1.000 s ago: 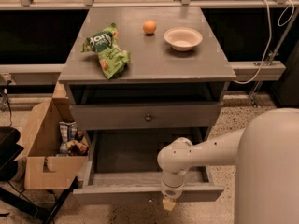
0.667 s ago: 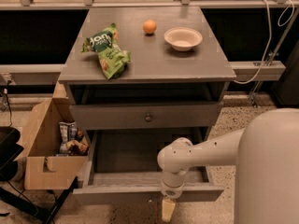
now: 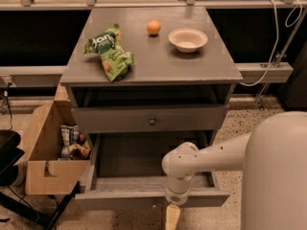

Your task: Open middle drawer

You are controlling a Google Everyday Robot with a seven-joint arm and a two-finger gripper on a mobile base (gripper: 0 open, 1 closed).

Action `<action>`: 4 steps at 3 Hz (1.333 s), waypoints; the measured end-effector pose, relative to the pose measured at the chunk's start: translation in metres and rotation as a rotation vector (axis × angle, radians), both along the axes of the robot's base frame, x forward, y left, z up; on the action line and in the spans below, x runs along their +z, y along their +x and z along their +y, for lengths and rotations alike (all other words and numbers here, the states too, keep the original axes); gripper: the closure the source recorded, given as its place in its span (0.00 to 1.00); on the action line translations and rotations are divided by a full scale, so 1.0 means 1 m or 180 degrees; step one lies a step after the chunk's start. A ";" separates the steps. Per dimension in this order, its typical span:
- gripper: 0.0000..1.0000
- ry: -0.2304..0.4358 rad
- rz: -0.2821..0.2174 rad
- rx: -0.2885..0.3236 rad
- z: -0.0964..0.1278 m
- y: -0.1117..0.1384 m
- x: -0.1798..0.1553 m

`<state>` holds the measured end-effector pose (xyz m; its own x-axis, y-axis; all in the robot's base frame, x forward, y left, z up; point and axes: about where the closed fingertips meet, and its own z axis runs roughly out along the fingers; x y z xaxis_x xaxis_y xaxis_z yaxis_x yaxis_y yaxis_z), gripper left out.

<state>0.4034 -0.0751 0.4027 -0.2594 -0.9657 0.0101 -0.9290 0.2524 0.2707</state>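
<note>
Grey wood formed the middle drawer (image 3: 120,198), which stood well out from the cabinet in the lower centre of the frame, its bare inside showing and its low front panel nearest the bottom edge. Just below that panel, right of centre, the gripper (image 3: 171,217) hung at the bottom edge of the frame, pointing down, pale against the speckled floor; whether it was spread or closed up could not be told. Its white arm (image 3: 206,157) reached in from the robot's rounded body (image 3: 278,176) at the lower right, crossing above the drawer's right front corner.

Directly above the open drawer sat another grey front (image 3: 105,120) with a small round knob (image 3: 152,121) at its centre, and a dark gap lay between it and the cabinet top (image 3: 158,61). On that top rested a green snack bag (image 3: 109,51) at the left, an orange (image 3: 153,28) near the back and a pale bowl (image 3: 188,39) to its right. A cardboard box (image 3: 45,178) holding packets stood on the floor at the left, beside the cabinet.
</note>
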 end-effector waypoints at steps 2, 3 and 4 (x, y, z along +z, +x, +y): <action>0.00 0.0094 -0.0382 0.0085 -0.030 0.056 0.067; 0.00 0.0223 -0.0593 0.0152 -0.057 0.086 0.124; 0.00 0.0347 -0.0689 0.0352 -0.073 0.094 0.189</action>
